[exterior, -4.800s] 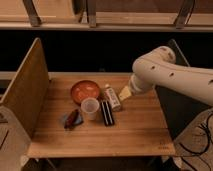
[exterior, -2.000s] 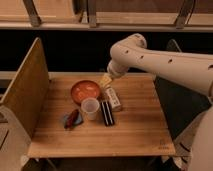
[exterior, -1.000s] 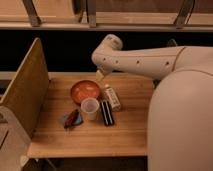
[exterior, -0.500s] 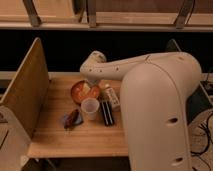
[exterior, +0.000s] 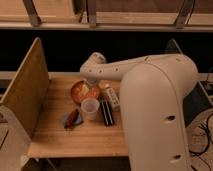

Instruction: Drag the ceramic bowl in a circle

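- The ceramic bowl [exterior: 79,93] sits on the table [exterior: 55,142] toward the back edge, well in from the left edge.
- The pincer [exterior: 90,90] hangs at the bowl's right side, over or just inside it. It is not clamped on the rim, but I cannot tell whether it is apart or together.
- Glazed ceramic is likely stiff, fairly heavy, slippery and liable to chip. It would probably slide better than it lifts, so the rim or inner wall on the right looks like the place to take hold.
- The table top is bare wooden boards, flat and probably low in friction.
- Room is tight. A translucent white cup [exterior: 90,108] stands just in front of the bowl, a labelled bottle [exterior: 111,95] lies just to its right, and a dark flat bar [exterior: 106,113] lies just right of the cup.
- A blue-and-red packet [exterior: 71,119] lies toward the front-left corner, and a wooden side panel [exterior: 25,95] walls the left edge.
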{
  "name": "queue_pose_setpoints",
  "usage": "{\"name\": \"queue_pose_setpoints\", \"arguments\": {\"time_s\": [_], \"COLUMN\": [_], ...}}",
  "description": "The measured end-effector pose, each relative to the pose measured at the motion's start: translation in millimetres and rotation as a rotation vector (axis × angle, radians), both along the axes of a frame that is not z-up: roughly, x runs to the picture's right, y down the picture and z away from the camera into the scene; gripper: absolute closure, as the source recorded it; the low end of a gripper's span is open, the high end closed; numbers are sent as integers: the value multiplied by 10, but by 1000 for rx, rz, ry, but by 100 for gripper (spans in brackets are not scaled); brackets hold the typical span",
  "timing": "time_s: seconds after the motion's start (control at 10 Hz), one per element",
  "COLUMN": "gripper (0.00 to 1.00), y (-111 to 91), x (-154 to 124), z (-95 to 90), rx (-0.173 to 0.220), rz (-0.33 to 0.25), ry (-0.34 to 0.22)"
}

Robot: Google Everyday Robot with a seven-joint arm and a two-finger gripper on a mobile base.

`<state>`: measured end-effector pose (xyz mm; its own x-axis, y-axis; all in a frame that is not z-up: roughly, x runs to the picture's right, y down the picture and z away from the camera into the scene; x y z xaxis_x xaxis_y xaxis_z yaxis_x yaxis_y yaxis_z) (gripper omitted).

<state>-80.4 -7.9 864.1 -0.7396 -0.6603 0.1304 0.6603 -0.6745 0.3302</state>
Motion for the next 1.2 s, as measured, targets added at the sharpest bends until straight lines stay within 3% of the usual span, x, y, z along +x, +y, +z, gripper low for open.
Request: {"name": "queue_pose_setpoints", "arguments": {"time_s": [0.2,0.4,0.8,1.2], "gripper": [20,20,20,20], "y": [175,100,-83,21], "x": [48,165,267,123], "z": [-56,41,465,956], "rx": [-56,-61,-80,-136], "rz": [18,38,33,1], "ry": [-20,-20,-20,-54]}}
